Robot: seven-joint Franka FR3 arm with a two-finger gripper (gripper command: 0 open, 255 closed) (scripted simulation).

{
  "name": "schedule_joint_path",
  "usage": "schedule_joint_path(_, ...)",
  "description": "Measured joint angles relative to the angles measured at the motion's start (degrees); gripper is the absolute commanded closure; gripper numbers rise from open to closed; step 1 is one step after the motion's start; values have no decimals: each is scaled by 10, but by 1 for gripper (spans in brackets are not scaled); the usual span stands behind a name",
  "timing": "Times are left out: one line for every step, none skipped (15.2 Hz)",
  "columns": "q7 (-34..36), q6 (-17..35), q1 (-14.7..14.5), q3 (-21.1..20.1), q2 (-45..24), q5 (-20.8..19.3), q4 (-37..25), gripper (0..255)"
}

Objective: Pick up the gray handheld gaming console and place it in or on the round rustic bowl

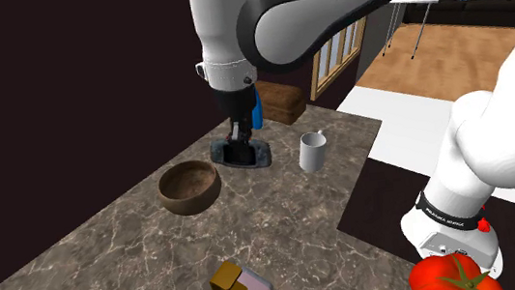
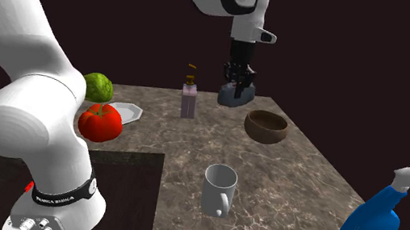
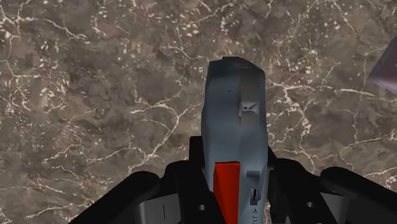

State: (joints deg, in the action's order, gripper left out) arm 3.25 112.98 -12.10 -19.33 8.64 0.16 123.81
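Gripper: black gripper [image 1: 239, 149] closed on the console's two long sides and clasping it between the fingers, hand pointing straight down.
Console: gray-blue handheld console [image 3: 234, 95], held up in the air above the marbled countertop [image 1: 112, 270]; an "R" key and a red panel face the wrist camera. The underside is clear of the stone.
Bowl: round brown bowl [image 1: 193, 204], upright and empty, just to the shoulder view's left of the console and a little nearer, not touching it.
Step in hand: judged to be the carry to the bowl, with the grasp and the lift made.
Doing it well: keep the console's low end above the bowl's rim, cross the short gap sideways, then lower over the bowl's middle. Part the fingers only once the console rests inside.
Watch for: much of the console reaching past the fingers (a likely pivot under a quick swing), so a slow, level carry looks wise.
Bystander: white mug [image 1: 312, 151] on the console's other side, away from the likely path.
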Motion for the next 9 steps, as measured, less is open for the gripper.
schedule_joint_path(2, -4, 2, 0, -20, -7, -23, 255)
schedule_joint_path(3, -6, 4, 0, -42, -15, -46, 255)
schedule_joint_path(5, -13, 6, 0, -66, -23, -75, 255)
schedule_joint_path(10, -19, 6, -1, -90, -32, -104, 255)
schedule_joint_path(12, -23, 6, -1, -111, -40, -128, 255)
schedule_joint_path(16, -34, 4, -1, -137, -48, -162, 255)
schedule_joint_path(18, -41, 3, -1, -160, -56, -191, 255)
schedule_joint_path(25, -48, -1, -1, -187, -65, -224, 255)
schedule_joint_path(23, -57, -2, 1, -208, -72, -252, 255)
